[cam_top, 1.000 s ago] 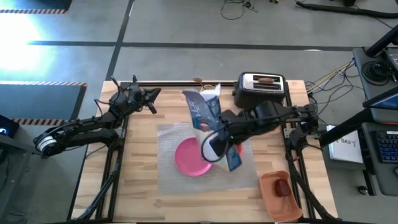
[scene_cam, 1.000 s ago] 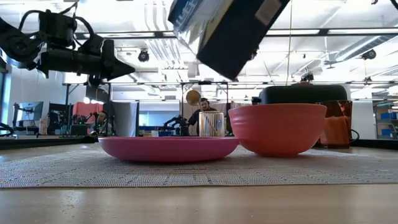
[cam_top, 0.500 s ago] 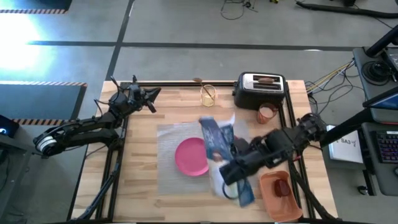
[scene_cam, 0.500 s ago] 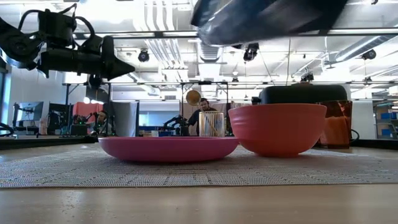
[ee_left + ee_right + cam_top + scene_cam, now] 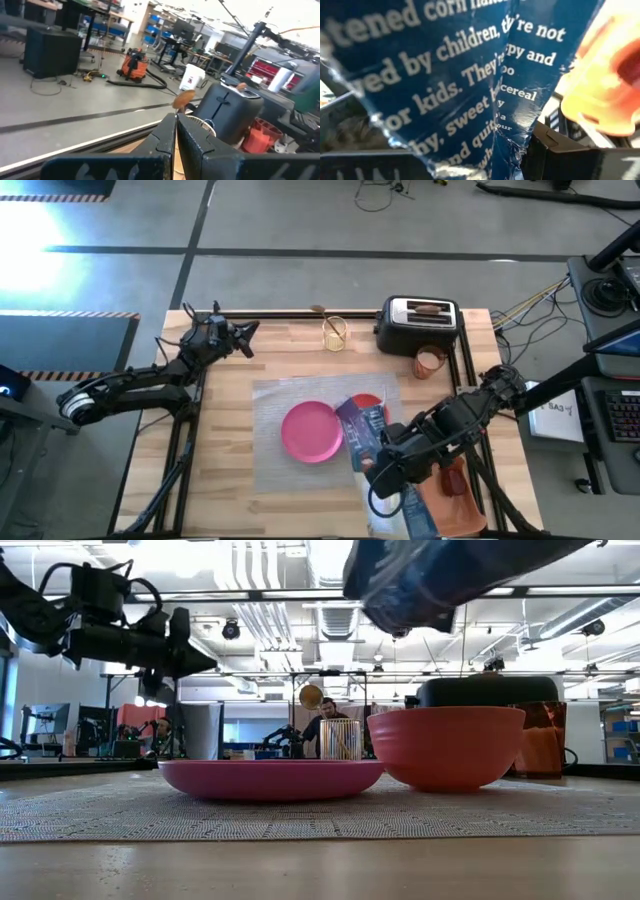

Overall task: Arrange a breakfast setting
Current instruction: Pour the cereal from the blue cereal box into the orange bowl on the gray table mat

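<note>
Two arms are over the table, and only the right one is busy. The right gripper hangs above the table's near right part, its fingers partly closed on a blue cereal box, crumpled and tilted, whose upper end reaches over the orange bowl. In the right wrist view the box fills nearly the whole picture, white print on blue, with the dark fingers clamped at its lower edge. The bowl sits on the grey placemat just beside the pink plate, which lies near the mat's middle. Below the right arm, at the table's near right corner, an orange tray holds a red apple. At the far edge stands a toaster with a toast slice in its slot, and a small orange cup rests just in front of it. The left gripper waits above the far left corner with its fingers pressed together, holding nothing.
</note>
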Available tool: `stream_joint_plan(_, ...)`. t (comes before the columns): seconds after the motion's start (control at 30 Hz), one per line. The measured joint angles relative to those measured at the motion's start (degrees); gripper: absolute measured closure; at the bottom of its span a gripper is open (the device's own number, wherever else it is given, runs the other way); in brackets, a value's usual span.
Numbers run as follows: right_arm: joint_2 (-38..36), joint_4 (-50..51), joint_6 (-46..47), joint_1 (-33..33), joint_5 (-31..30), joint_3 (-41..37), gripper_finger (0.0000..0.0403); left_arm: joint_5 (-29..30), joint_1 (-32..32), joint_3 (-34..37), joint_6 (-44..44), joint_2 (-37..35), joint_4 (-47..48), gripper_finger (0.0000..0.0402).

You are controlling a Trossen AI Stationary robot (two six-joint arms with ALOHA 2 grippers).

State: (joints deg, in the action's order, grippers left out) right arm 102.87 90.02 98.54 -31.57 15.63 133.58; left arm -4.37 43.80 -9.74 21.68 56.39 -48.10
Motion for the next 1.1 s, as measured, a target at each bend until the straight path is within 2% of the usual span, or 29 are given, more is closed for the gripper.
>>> stream_joint_plan(0.13, 0.0, 0.0, 2.5, 0.0, 4.0, 0.0, 0.0293, 0.1, 0.0, 0.0, 0.4, 1.2, 0.0, 0.0402)
stream_joint_plan(0.3, 0.0, 0.0, 3.6, 0.3, 6.2, 0.0, 0.0294, 0.1, 0.0, 0.0, 0.4, 2.1, 0.0, 0.0402)
stream_joint_plan(0.53, 0.0, 0.0, 4.4, 3.1, 12.1, 0.0, 0.0294, -0.2, 0.0, 0.0, 2.5, 1.9, -1.7, 0.0402)
stream_joint_plan(0.67, 0.0, 0.0, 3.8, 5.7, 15.2, 0.0, 0.0294, -2.8, 0.0, -0.8, 7.2, 1.8, -2.8, 0.0402)
stream_joint_plan(0.93, -0.1, 0.0, 3.6, 10.7, 18.0, 0.0, 0.0294, -11.1, 0.0, -3.5, 7.4, 1.7, -1.8, 0.0402)
stream_joint_plan(1.1, -0.1, 0.0, 3.5, 13.4, 21.5, 0.0, 0.0294, -11.7, 0.0, -3.5, 7.4, 1.7, -1.5, 0.0402)
